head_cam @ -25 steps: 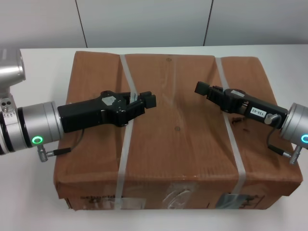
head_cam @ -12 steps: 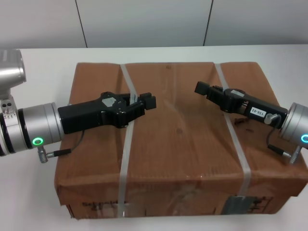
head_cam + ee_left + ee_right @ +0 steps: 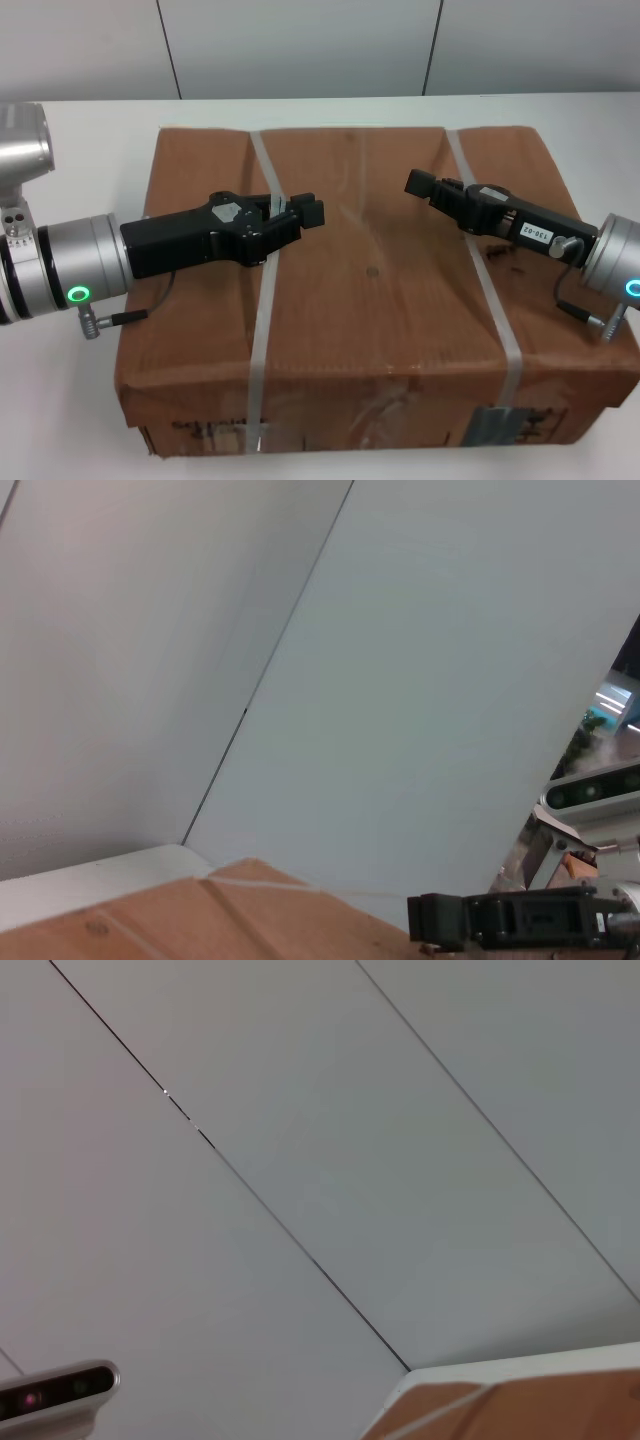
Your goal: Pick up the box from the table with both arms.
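Note:
The box (image 3: 370, 270) is a large flat brown carton with two pale straps (image 3: 265, 290) across its top, and labels and clear tape on its near side. It hangs by its straps just over the white table (image 3: 90, 140). My left gripper (image 3: 305, 212) lies over the box top, across the left strap. My right gripper (image 3: 420, 184) reaches over the box top across the right strap. The two grippers point at each other with a gap between them. The left wrist view shows a corner of the box (image 3: 200, 920) and the right gripper (image 3: 440, 920). The right wrist view shows a box corner (image 3: 520, 1410).
Pale wall panels (image 3: 300, 45) stand behind the table's far edge. White tabletop shows to the left and right of the box. A camera bar (image 3: 60, 1385) shows low in the right wrist view.
The box has shifted nearer in the head view: its far edge sits lower and more table shows behind it. Both arms hold the same places.

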Robot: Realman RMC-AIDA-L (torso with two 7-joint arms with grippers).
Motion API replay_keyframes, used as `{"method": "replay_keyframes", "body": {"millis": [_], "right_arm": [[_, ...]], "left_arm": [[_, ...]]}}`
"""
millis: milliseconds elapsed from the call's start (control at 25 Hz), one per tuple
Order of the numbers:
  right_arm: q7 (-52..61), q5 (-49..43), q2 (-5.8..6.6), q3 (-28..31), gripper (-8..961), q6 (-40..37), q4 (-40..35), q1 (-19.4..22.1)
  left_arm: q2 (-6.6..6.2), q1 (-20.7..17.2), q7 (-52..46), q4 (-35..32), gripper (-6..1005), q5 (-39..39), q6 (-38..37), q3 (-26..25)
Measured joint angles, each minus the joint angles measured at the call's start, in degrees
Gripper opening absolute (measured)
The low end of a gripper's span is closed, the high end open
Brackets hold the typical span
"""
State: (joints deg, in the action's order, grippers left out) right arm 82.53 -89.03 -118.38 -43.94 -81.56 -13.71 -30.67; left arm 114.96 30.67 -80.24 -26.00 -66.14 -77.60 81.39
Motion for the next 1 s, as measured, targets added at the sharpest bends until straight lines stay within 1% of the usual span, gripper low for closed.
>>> {"method": "replay_keyframes", "body": {"millis": [1000], "right_arm": [[0.07, -0.01, 0.00, 0.00, 28, -0.15, -0.58, 0.15]], "left_arm": [[0.00, 0.00, 0.00, -0.01, 156, 0.26, 0.00, 0.00]]}}
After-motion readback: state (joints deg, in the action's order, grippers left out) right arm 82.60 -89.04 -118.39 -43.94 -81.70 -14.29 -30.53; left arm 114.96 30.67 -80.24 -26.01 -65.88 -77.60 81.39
